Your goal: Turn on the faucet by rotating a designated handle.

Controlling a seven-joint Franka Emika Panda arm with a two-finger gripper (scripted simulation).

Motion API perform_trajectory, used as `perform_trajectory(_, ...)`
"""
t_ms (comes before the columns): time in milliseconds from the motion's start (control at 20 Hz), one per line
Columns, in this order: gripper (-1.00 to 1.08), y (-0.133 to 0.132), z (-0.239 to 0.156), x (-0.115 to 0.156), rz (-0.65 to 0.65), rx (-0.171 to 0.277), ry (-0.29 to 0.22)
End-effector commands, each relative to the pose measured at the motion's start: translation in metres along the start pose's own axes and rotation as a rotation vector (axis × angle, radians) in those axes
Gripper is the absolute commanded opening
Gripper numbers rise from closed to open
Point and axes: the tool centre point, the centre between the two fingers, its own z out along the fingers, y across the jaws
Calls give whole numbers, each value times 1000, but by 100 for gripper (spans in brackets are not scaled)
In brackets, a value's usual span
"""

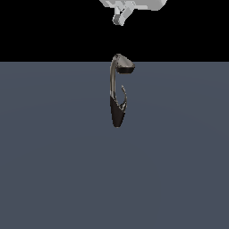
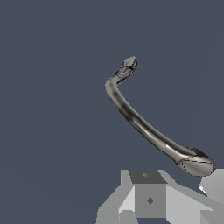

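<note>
The faucet [image 1: 117, 96] stands upright on the grey floor, with a slim arched grey neck, a flat head [image 1: 125, 65] at the top and a dark tapered base [image 1: 117, 115]. The handle [image 1: 123, 96] is a thin curved lever rising from the base on the exterior view's right of the neck. My gripper [image 1: 119, 19] hangs above the head, well clear of it, at the top edge of the picture. In the wrist view the faucet [image 2: 135, 119] shows from above, with its head [image 2: 197, 165] close to my gripper [image 2: 148, 181]. The fingers look closed together and hold nothing.
The flat grey floor [image 1: 53, 170] spreads all around the faucet, under a black background. No other objects show.
</note>
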Motion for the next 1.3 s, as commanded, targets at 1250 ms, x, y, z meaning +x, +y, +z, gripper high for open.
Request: perform_trajectory(1250,-100,-18,150,171,598,153,-275)
